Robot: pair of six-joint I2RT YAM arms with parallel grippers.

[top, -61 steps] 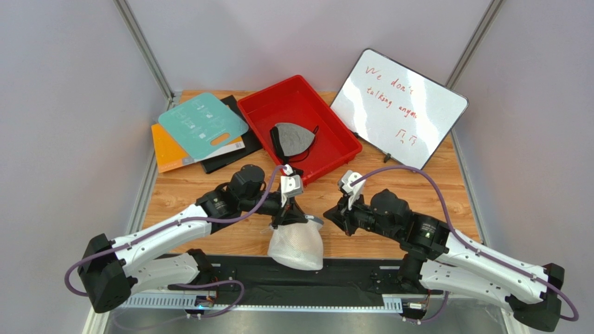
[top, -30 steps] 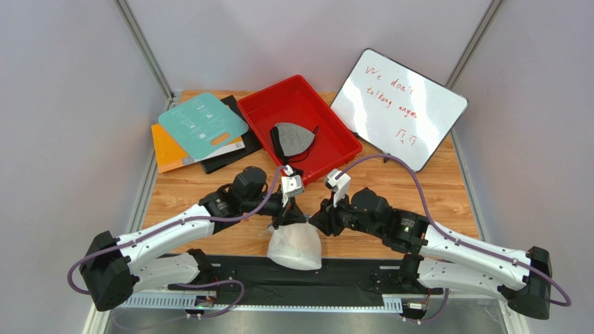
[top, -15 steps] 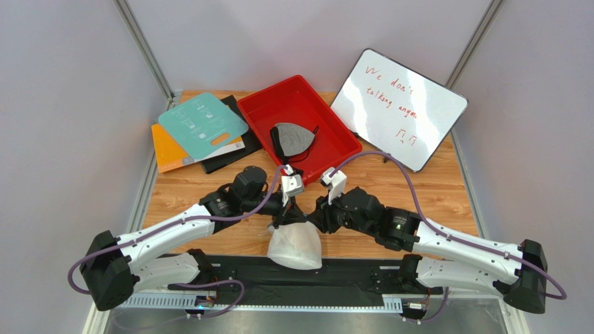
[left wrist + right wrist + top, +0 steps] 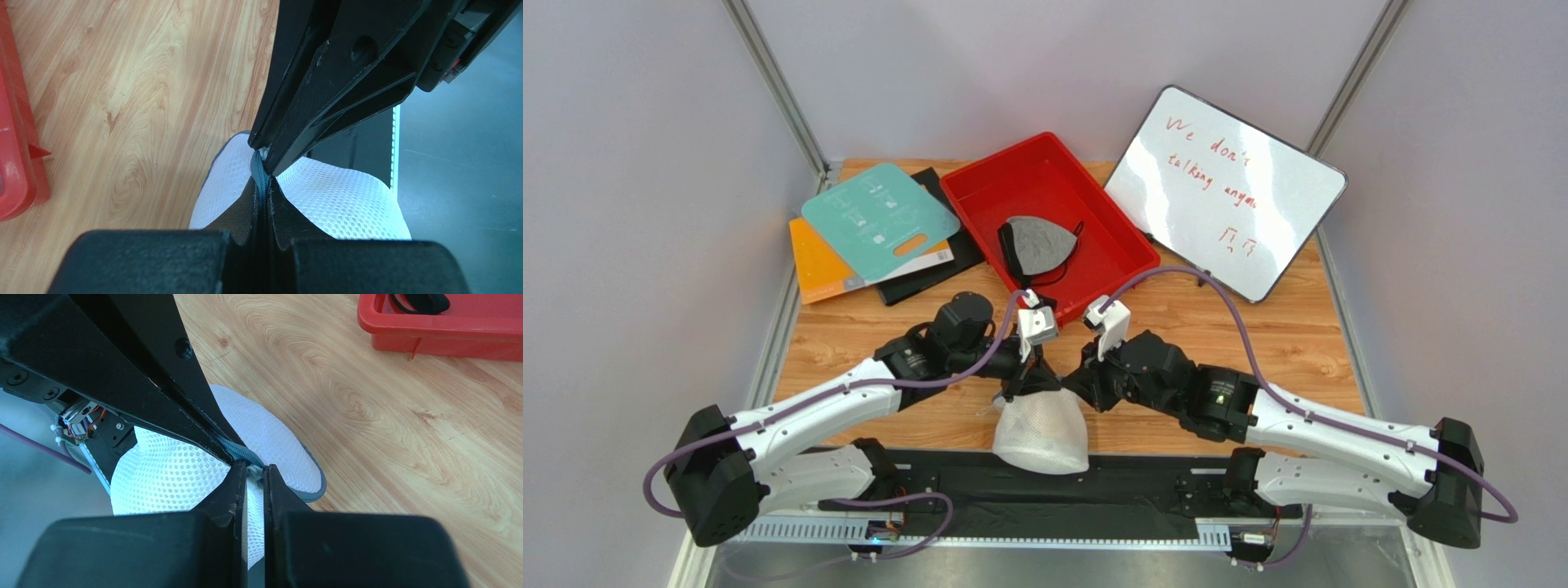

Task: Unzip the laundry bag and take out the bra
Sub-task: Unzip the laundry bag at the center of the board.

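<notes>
The white mesh laundry bag (image 4: 1044,431) hangs over the table's near edge, held up by its grey zipper band (image 4: 260,173). My left gripper (image 4: 1027,384) is shut on that band, its tips (image 4: 265,187) pinching the zipper line. My right gripper (image 4: 1070,385) meets it from the right. Its fingers (image 4: 236,487) stand almost together on the pale zipper pull (image 4: 256,471) at the bag's top. The bag's mesh shows in both wrist views (image 4: 344,199) (image 4: 178,474). The zipper looks closed where it shows. No beige bra is visible.
A red tray (image 4: 979,196) behind the grippers holds a grey bra with black straps (image 4: 1036,245). A whiteboard (image 4: 1225,190) leans at the back right. Teal, orange and black boards (image 4: 879,223) lie at the back left. A black mat (image 4: 1161,493) runs along the near edge.
My right arm has swung left from beside the bag until its gripper reached the bag's top, next to my left gripper. The left gripper and the bag have hardly moved.
</notes>
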